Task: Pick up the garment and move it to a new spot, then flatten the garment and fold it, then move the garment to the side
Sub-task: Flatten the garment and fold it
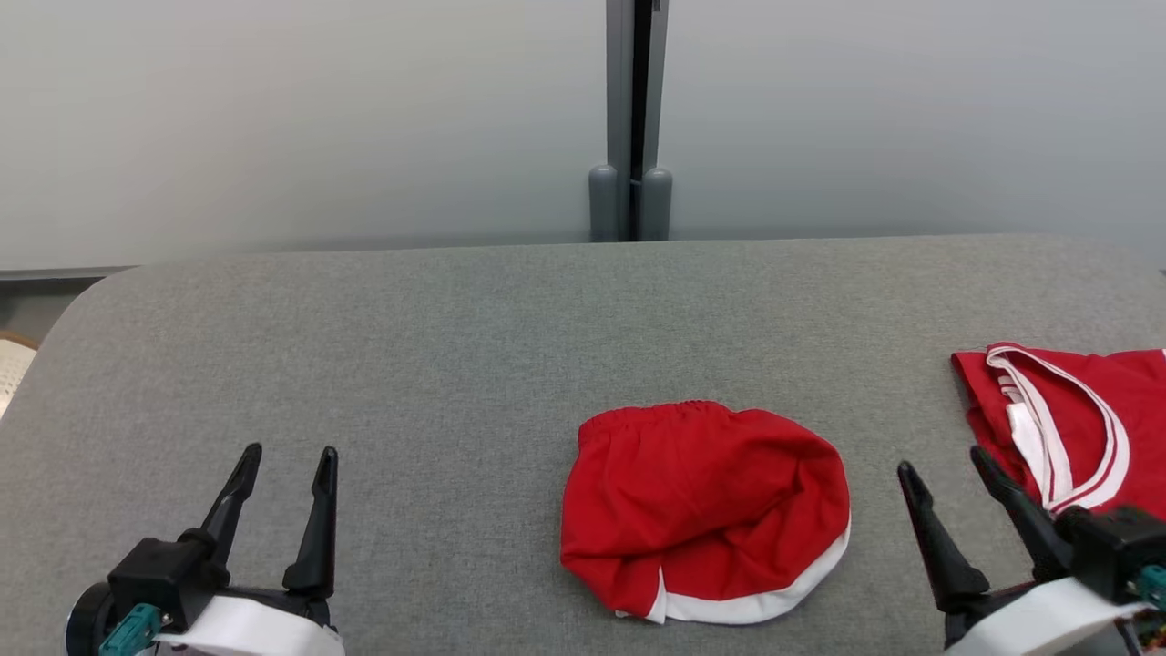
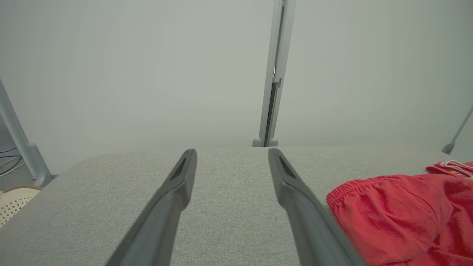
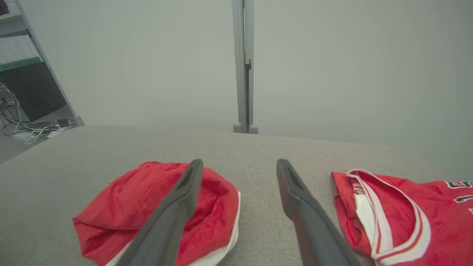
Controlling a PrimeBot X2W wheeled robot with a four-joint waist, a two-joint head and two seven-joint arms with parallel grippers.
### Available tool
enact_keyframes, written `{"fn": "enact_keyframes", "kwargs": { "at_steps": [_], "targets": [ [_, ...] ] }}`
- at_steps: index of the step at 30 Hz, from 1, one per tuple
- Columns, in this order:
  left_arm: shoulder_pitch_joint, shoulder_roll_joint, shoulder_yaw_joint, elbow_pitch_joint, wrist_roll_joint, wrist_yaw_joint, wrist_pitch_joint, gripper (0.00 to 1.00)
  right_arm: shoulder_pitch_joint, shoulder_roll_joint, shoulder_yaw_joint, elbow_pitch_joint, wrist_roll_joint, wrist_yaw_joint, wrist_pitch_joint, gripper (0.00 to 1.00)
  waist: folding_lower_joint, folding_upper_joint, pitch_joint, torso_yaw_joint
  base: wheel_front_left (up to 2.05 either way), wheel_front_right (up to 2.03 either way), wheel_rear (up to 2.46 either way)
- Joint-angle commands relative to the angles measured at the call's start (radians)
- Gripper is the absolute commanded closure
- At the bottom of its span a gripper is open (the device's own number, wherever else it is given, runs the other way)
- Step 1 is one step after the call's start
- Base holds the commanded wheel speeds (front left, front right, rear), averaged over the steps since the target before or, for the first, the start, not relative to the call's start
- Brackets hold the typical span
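Red shorts [image 1: 706,510] on the grey desk [image 1: 410,346], slightly right of centre, close to the near edge. Bunched into a rounded lump, not flat. Long axis across the desk, left to right. Elastic waistband along the far edge, facing the back wall. White-trimmed hem along the near and right edge, toward the robot. Deep crease across the near half.

Left pincer [image 1: 290,451] at lower left, fingers apart, nothing between them, over bare desk, well apart from the shorts. In left wrist view, left pincer [image 2: 232,151] spread wide, shorts [image 2: 399,218] off to the right of the right-hand finger.

Right pincer [image 1: 942,460] at lower right, fingers apart, empty, between the shorts and a red jersey [image 1: 1130,392]. In right wrist view, right pincer [image 3: 239,162] spread, one finger crossing in front of the shorts [image 3: 122,199], contact unclear; jersey [image 3: 436,207] just beside the other finger.

Jersey with striped white-and-red neck trim, at the desk's right end, apart from the shorts, bare strip of desk between. Grey post [image 1: 630,118] behind the far edge against a plain wall. Pale perforated basket [image 2: 14,201] beyond the desk's left end. Cables [image 3: 29,131] on the floor, far left.
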Motion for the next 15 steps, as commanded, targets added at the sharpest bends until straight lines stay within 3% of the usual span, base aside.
{"fn": "enact_keyframes", "kwargs": {
  "at_steps": [1, 9, 15],
  "targets": [
    [-0.023, 0.000, -0.003, -0.005, 0.007, -0.004, 0.002, 0.00, -0.025, -0.012, 0.020, 0.008, 0.015, 0.000, 0.007, 0.00, 0.0000, 0.0000, 0.019, 0.020, 0.00, 0.00, 0.00],
    [-0.143, -0.034, -0.051, 0.013, 0.028, -0.032, -0.011, 0.00, -0.269, -0.098, 0.281, 0.164, 0.070, 0.000, 0.042, 0.00, 0.0000, 0.0000, 0.131, 0.111, 0.00, 0.00, 0.00],
    [-0.214, -0.061, -0.074, 0.055, 0.039, -0.048, -0.036, 0.00, -0.412, -0.149, 0.399, 0.323, 0.080, 0.000, 0.074, 0.00, 0.0000, 0.0000, 0.184, 0.154, 0.00, 0.00, 0.00]
  ]
}}
